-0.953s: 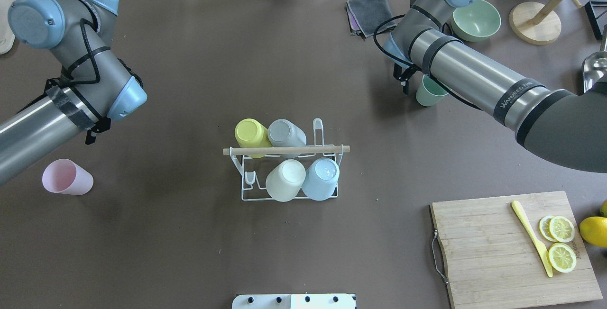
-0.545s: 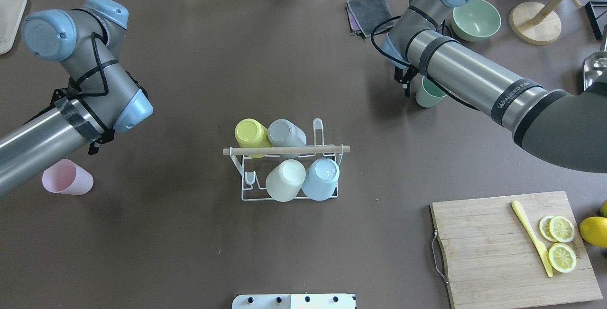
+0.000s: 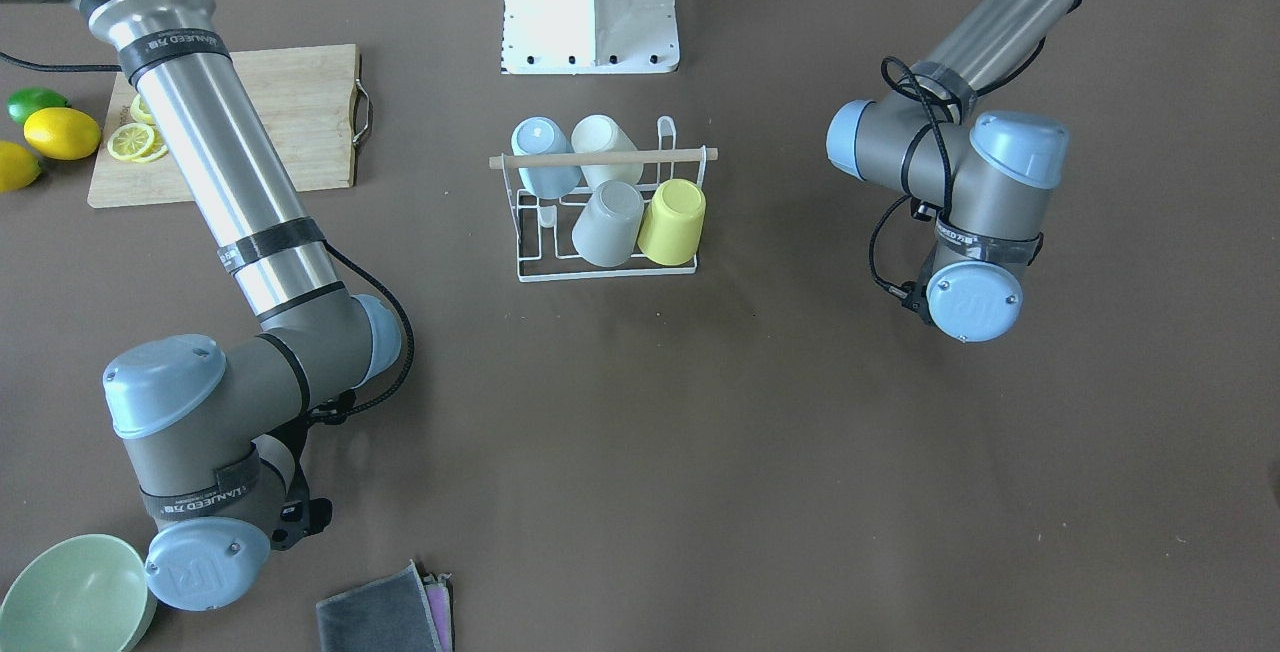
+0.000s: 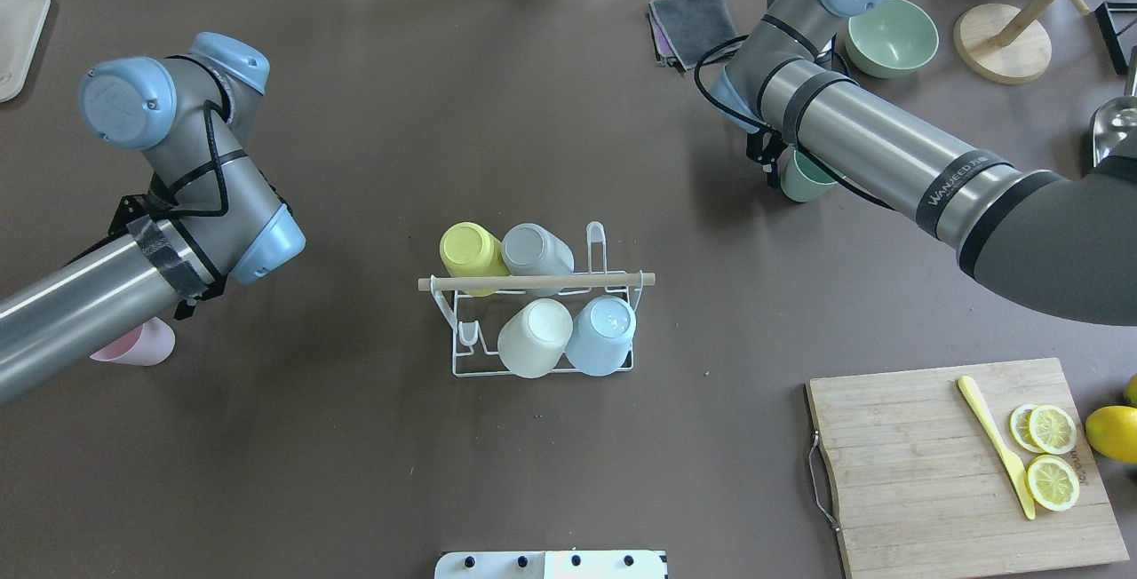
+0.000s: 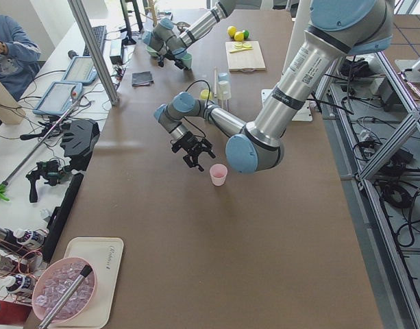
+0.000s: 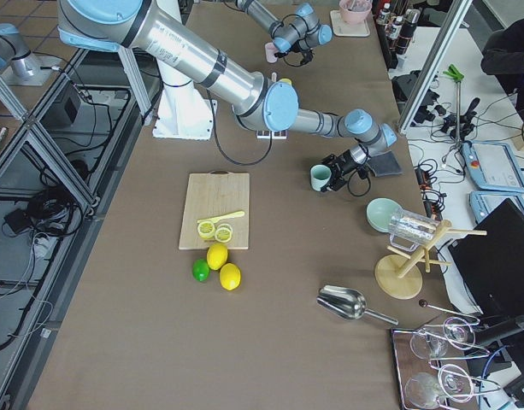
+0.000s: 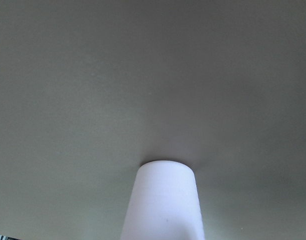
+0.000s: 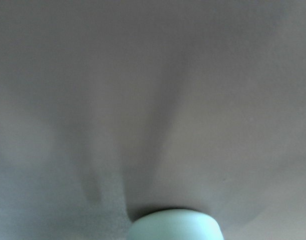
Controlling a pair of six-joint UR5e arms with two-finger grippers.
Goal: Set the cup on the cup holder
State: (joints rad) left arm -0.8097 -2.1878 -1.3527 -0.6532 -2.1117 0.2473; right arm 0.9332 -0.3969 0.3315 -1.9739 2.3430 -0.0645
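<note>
Swinging towards the near left of the table, our left arm [image 4: 80, 290] now hides most of the pink cup [image 5: 218, 174] in the overhead view, where a second ago that cup stood in plain sight. Our right arm [image 4: 888, 148] has shifted less, its wrist drawn a little further over the green cup [image 6: 320, 178] at the far right. We judge both arms to be closing on a cup, with neither cup lifted yet.

The cup holder [image 4: 542, 281] stands unmoved mid-table, well apart from both loose cups. It carries four upturned cups: yellow [image 4: 471, 252] and grey [image 4: 533, 250] on the far row, cream [image 4: 535, 337] and light blue [image 4: 602, 335] on the near row. One prong at the far right [image 4: 596, 237] and one at the near left [image 4: 468, 335] look free, so there is room for both.

The left gripper [image 5: 196, 159] hangs just beside the pink cup, and the right gripper [image 6: 334, 173] is close against the green one. Both are spread open, though no fingers show in the wrist views.
</note>
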